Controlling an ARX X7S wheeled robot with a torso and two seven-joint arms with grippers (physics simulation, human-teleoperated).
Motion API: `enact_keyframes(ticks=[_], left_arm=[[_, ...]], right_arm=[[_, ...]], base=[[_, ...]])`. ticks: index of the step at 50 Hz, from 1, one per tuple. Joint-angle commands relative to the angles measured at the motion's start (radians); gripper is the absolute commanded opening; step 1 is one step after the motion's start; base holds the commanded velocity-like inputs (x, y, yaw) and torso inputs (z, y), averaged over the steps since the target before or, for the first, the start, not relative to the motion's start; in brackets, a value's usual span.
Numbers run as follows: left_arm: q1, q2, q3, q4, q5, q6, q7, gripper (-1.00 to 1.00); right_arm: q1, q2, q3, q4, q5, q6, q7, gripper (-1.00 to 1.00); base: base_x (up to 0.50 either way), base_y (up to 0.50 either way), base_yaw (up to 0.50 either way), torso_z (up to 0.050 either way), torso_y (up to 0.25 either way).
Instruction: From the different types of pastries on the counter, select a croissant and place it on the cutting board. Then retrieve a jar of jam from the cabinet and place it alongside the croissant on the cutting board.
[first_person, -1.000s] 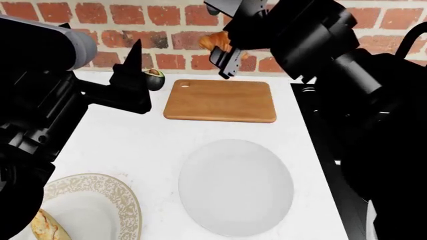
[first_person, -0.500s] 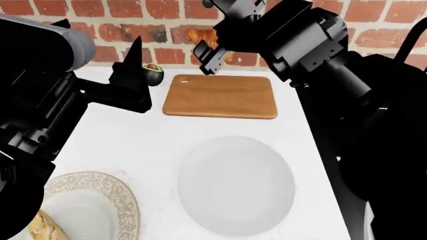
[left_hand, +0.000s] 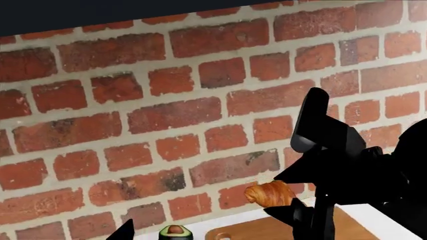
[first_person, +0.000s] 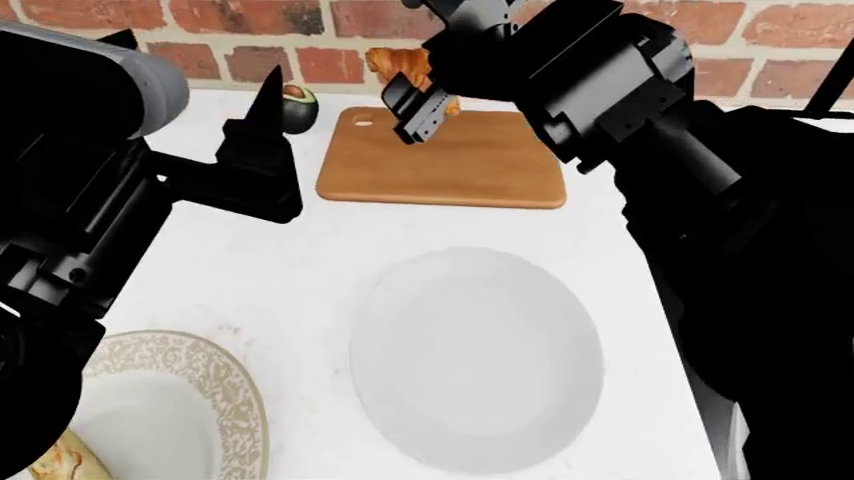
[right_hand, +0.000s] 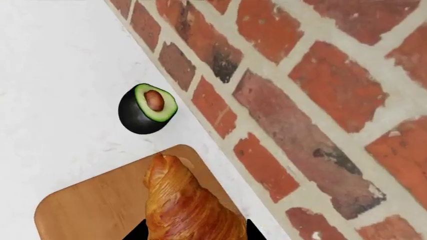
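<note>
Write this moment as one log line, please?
right gripper: holding croissant | above cutting board far edge | left gripper: idle | jam: unseen

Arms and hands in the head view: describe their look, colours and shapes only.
Both arms are matte black and blocky. The left arm carries a grey cylindrical segment near its top; the left hand ends in pointed, wedge-shaped black fingers. The right hand shows a flat, ridged grey pad. No cables or markings are visible.

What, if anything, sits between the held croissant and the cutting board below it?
Nothing visible. The right gripper holds the croissant over the cutting board's far edge, whose surface is bare. The avocado half sits off the board, on the counter.
</note>
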Motion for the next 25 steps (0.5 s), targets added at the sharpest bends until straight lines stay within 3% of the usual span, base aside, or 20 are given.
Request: enact_keyframes(ticks=[1, 7, 25], left_arm=[[-0.025, -0.008, 0.012, -0.01, -0.027, -0.012, -0.022, 1.0], [-0.034, -0.011, 0.015, -0.013, -0.045, -0.015, -0.036, 1.0], [-0.011, -0.017, 0.013, -0.013, -0.021, 0.004, -0.016, 1.0]], right_arm=[[0.005, 0.0, -0.004, -0.014, -0.033, 0.019, -0.046, -1.0], [0.001, 0.0, -0.001, -0.017, -0.065, 0.122, -0.048, -1.0], [0.001, 0.0, -0.001, -0.017, -0.065, 0.122, -0.048, -1.0]], base=[[0.0, 0.0, 0.0, 0.0, 0.0], [0.0, 0.0, 0.0, 0.0, 0.0], [0.0, 0.0, 0.0, 0.0, 0.0]])
